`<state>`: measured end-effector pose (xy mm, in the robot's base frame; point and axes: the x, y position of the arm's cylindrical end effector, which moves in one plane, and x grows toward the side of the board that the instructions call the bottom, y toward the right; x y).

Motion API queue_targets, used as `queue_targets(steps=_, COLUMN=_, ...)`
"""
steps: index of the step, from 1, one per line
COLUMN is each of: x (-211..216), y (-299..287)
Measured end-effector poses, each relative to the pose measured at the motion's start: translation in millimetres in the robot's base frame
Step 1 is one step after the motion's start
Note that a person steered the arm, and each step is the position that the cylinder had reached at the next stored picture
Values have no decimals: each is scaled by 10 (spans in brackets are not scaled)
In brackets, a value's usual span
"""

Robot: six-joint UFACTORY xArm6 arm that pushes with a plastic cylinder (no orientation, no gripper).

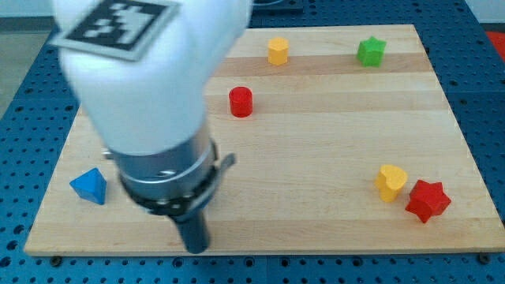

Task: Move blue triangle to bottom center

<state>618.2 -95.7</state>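
I am looking at the wooden worktop (316, 158) with my tip (196, 248) resting near the view's bottom edge, to the right of the blue triangle (89, 186) and a little lower than it. The end effector here is only a plain rod, with nothing on it to open or close, and it is holding nothing; the tip and the triangle are standing apart, not touching.

The blue triangle is sitting at the view's bottom left, close to the left edge of the board and not far from the bottom edge. The bottom centre is lying to its right, so I am judging that the tip is on the wrong side for a push and needs to get round to the triangle's left.

The risk I am seeing is there: the strip between triangle and left edge is narrow, and a careless sweep could be knocking the block off the board or nudging it downward over the bottom edge. A push off its centre could also be spinning the triangle away.

The lane along the bottom towards the centre is looking open. The yellow block (390, 182) and red star (428, 200) are well off at the bottom right; the red cylinder (241, 102), the second yellow block (278, 50) and the green star (370, 51) are sitting far up.
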Motion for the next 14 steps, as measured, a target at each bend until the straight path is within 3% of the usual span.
queue_targets(steps=7, x=-16, y=-1473)
queue_targets(steps=10, x=-662, y=-2029)
queue_targets(steps=14, x=-1036, y=-2087)
